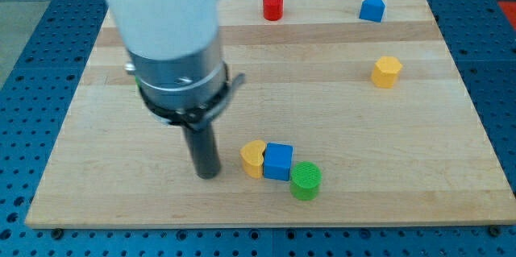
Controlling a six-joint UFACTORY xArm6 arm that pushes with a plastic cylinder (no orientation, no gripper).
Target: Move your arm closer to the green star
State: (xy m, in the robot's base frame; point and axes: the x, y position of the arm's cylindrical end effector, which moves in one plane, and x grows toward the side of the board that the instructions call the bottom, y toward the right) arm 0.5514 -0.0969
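No green star shows in the camera view; it may be hidden behind the arm. My tip [208,174] rests on the wooden board [419,152], left of a tight row of three blocks near the view's bottom: a yellow block [253,158], a blue cube [278,161] and a green cylinder [305,180]. The tip stands a short gap left of the yellow block, not touching it. The arm's wide grey and white body [173,39] covers the board's upper left part.
A red cylinder [273,6] stands at the view's top centre. A blue block with a peaked top [372,8] is at the top right. A yellow hexagonal block [386,72] sits at the right. Blue perforated table surrounds the board.
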